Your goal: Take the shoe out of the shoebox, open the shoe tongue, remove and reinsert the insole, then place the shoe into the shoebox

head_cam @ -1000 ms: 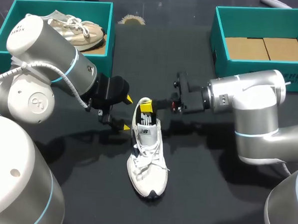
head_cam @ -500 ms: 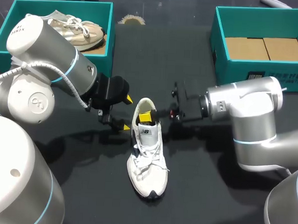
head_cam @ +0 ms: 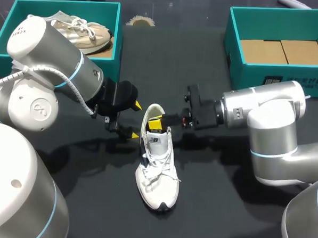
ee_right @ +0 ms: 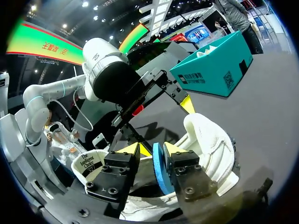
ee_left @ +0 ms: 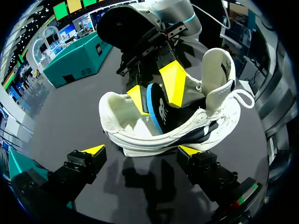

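Observation:
A white sneaker [head_cam: 157,164] lies on the black table, toe toward me. My right gripper [head_cam: 155,121] has its yellow tips in the heel opening. A blue insole [ee_right: 160,173] stands on edge between its fingers: it lies against one pad, and a gap shows at the other finger, so the gripper is open. From the left wrist view, the same insole [ee_left: 154,110] slants down into the sneaker [ee_left: 201,126] between the right gripper's [ee_left: 156,88] tips. My left gripper [ee_left: 141,150] is wide open beside the sneaker's outer side, close to the sole.
A teal shoebox [head_cam: 9,20] at the back left holds a beige shoe [head_cam: 81,32]. A second teal box [head_cam: 235,45] at the back right has a brown cardboard floor. A small tan object [head_cam: 140,21] lies at the far edge.
My right gripper has dropped its tips into the heel opening with the insole, and its fingers have parted. The left arm has stayed still.

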You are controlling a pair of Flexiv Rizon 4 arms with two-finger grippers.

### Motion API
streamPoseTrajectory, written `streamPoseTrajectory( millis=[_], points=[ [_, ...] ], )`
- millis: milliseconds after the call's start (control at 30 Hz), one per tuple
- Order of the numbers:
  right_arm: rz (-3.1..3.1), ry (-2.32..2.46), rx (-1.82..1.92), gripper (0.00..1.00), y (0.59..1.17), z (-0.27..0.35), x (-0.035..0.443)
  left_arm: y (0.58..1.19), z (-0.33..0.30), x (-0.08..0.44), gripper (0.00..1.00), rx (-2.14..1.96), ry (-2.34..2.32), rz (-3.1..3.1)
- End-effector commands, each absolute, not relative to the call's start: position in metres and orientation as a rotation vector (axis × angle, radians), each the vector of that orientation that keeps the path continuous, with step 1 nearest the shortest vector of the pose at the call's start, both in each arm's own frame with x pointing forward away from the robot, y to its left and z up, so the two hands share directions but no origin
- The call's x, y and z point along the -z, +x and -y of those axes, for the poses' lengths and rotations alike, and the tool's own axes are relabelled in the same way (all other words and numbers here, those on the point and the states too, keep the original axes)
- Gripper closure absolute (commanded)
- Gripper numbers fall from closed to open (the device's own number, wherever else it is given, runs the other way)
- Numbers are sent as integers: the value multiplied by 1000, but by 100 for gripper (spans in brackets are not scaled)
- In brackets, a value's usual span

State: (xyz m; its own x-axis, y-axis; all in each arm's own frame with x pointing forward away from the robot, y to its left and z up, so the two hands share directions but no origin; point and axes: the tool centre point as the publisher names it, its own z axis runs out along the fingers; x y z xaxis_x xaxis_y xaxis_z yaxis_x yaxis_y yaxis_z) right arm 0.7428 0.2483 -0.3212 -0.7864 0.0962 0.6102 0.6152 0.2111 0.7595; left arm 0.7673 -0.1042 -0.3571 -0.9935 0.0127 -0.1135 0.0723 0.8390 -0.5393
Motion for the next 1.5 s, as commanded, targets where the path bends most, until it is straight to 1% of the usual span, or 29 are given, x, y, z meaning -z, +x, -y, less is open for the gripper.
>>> streamPoseTrajectory(
  millis=[33,367,700,1133,1500],
  points=[
    [2073,-644,1593,61,748,-248,315,766,104,358,0,861,67,-2909],
    [2119,-631,1574,58,753,-244,305,766,105,358,0,865,78,-2908],
    [2163,-646,1536,58,756,-236,301,765,106,356,0,872,105,-2906],
    [2199,-718,1484,58,772,-213,298,772,100,351,0,869,114,-2898],
    [2223,-795,1462,58,773,-195,296,777,98,351,0,863,119,-2903]
  ],
)
